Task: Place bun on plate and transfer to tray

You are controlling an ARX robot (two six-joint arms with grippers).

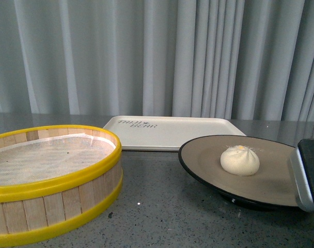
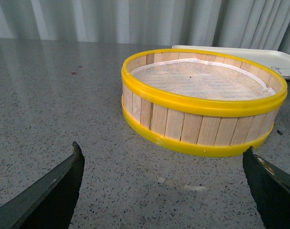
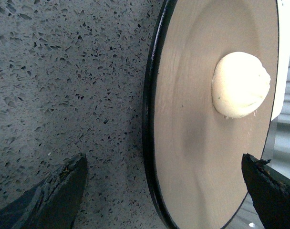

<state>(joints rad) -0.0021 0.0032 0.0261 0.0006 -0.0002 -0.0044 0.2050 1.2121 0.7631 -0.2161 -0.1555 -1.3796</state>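
Bun resting on plate at front view's right, tray behind on table, steamer basket at left, left wrist view, left tool spread wide, empty, facing basket, right wrist view, right tool spread wide, plate rim between its fingers, possibly not touching.

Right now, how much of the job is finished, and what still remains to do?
Done: the bun sits on the plate. In hand: the right gripper is open with the plate's rim between its fingers, not yet closed. Left: the plate stands on the table, in front of the tray, so carrying it there remains. The left gripper is open and empty, facing the steamer basket.
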